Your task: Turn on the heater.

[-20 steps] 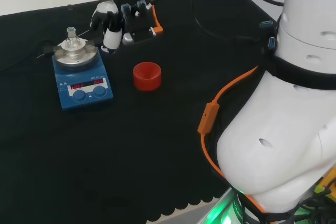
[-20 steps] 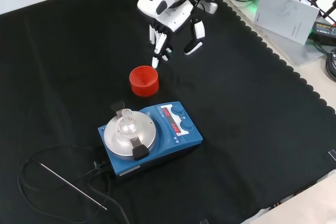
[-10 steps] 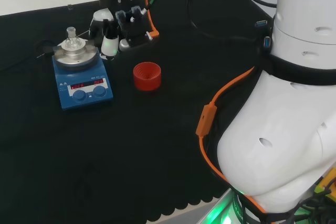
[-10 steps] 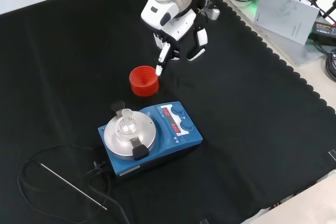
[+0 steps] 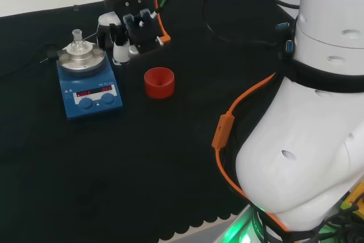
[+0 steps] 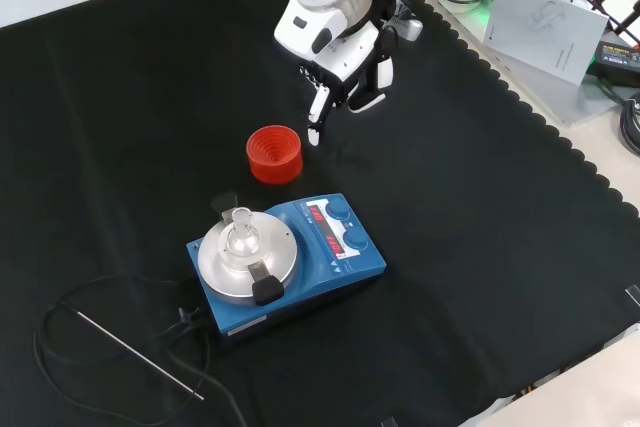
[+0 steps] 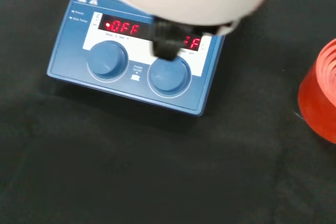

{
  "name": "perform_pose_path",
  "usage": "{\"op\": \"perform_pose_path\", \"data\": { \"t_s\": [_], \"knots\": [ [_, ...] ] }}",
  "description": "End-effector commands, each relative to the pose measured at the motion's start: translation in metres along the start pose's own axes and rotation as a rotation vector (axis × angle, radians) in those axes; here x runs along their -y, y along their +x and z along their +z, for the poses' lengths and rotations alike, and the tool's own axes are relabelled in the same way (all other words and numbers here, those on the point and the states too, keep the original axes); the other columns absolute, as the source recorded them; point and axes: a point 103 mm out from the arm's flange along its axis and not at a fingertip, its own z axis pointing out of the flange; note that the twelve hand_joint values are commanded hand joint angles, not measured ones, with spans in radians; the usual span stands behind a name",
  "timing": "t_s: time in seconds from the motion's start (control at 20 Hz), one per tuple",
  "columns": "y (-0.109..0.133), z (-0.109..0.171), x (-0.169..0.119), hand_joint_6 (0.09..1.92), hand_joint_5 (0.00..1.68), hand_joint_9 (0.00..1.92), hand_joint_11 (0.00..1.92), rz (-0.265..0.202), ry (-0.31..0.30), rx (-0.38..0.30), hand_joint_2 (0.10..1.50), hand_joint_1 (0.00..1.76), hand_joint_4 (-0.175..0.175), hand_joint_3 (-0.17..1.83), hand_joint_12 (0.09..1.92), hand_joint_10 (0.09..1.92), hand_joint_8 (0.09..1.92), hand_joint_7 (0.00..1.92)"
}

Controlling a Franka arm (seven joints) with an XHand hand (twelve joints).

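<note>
Where the front view comes nearest, a thin metal rod (image 6: 140, 356) and a coil of black cable (image 6: 70, 312) are seen lying on the black cloth (image 6: 480, 277) toward its near left corner. Just beyond them stands the blue heater (image 6: 290, 262), set left of the cloth's middle, with a round silver plate (image 6: 240, 257) carrying a small clear glass vessel (image 6: 240, 235); what the vessel holds cannot be told. Two round blue knobs (image 6: 347, 224) and red lit displays (image 6: 322, 222) are carried on the heater's sloped panel, which faces the right edge of the cloth in that view. In the wrist view the same panel is seen close, both knobs (image 7: 107, 59) untouched. Farther off, a red ribbed ring (image 6: 275, 152) stands alone on the cloth, apart from the heater. Beyond the ring, toward the far edge, the hand (image 6: 345, 67) is held above the cloth, touching nothing, with one finger extended downward beside the ring and the others drawn in, nothing being gripped. In the head view the hand (image 5: 128, 32) is seen just right of the heater's plate (image 5: 82, 58).
</note>
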Motion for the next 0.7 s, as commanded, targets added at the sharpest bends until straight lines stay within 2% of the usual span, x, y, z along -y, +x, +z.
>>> {"op": "perform_pose_path", "data": {
  "t_s": [0.05, 0.25, 0.7],
  "knots": [
    [-0.002, 0.003, -0.008, 0.5, 0.47, 1.86, 1.65, -0.01, 0.066, 0.041, 0.48, 1.48, -0.08, 1.33, 1.4, 1.42, 1.71, 1.63],
    [-0.004, 0.004, -0.011, 0.56, 0.46, 1.88, 1.66, -0.029, 0.089, 0.053, 0.43, 1.54, -0.064, 1.46, 1.49, 1.53, 1.78, 1.68],
    [0.001, 0.02, -0.02, 0.55, 0.45, 1.88, 1.68, -0.073, 0.148, 0.039, 0.38, 1.58, -0.053, 1.59, 1.53, 1.58, 1.8, 1.74]
  ]
}}
